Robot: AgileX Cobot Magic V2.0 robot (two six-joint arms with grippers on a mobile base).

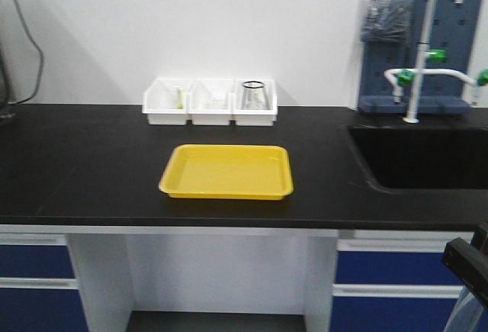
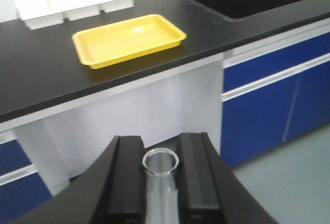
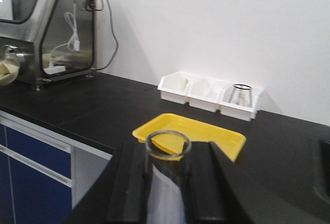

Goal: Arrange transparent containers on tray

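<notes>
Nearest, each wrist view shows a black end effector closed on one clear glass vessel. The left end effector (image 2: 161, 148) grips the left vessel (image 2: 162, 198), and the right end effector (image 3: 167, 149) grips the right vessel (image 3: 166, 193). Both vessels are upright, open-mouthed and colourless, with a finger against either side. Beyond, on the black counter (image 1: 76, 164), one tray (image 1: 226, 170) lies flat near the front edge; it is bright yellow, shallow and round-cornered. Behind it and apart from it, three white bins (image 1: 210, 103) stand in a touching row. The rightmost bin holds one black tripod stand with a clear flask (image 1: 254, 97) within it. Clear vessels counted: at least five.
</notes>
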